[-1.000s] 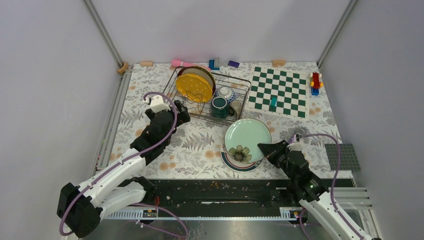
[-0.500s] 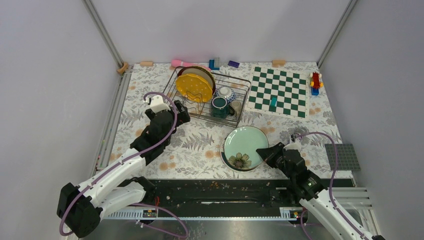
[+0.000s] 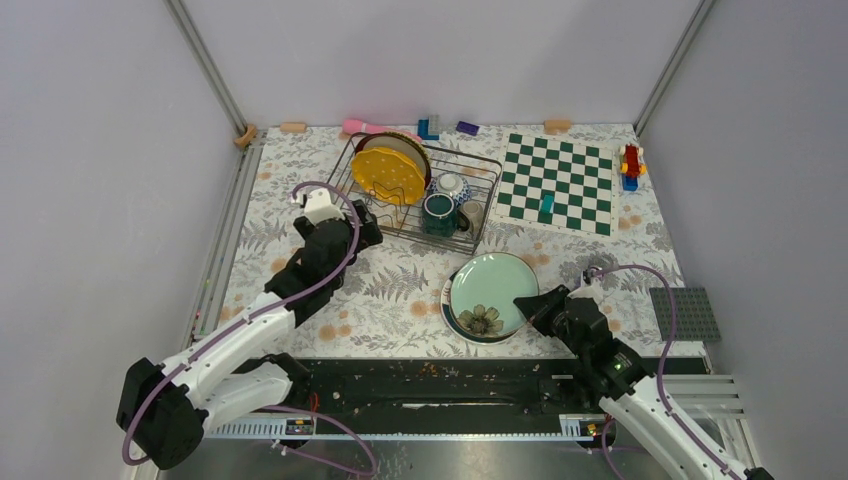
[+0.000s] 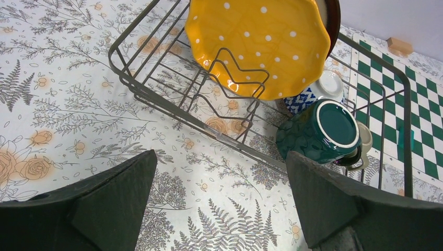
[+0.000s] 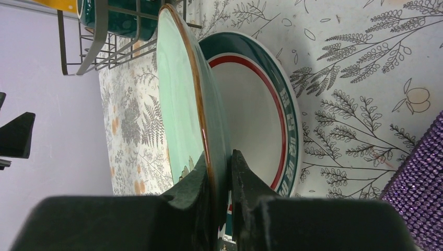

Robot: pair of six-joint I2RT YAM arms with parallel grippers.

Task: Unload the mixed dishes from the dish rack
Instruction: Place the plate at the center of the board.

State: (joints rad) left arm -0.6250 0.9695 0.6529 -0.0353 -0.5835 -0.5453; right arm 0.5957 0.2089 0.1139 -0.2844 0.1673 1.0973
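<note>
Right gripper (image 5: 219, 166): was clamped on the rim of the pale green floral plate (image 3: 492, 282), lower centre of the top view. That plate was tilted over the cream red-rimmed plate (image 5: 254, 112).
Left gripper (image 4: 219, 159): fingers were spread and empty, just beside the dish rack (image 3: 487, 163), upper centre.
The rack held the yellow plate (image 3: 388, 175) and the dark green mug (image 3: 438, 213).

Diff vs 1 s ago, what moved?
The right gripper lowered the pale green plate closer to flat over the rimmed plate on the table. It still grips the plate; no release yet. The left gripper barely shifted and stays open by the dish rack. The yellow plate and mug are unchanged.
</note>
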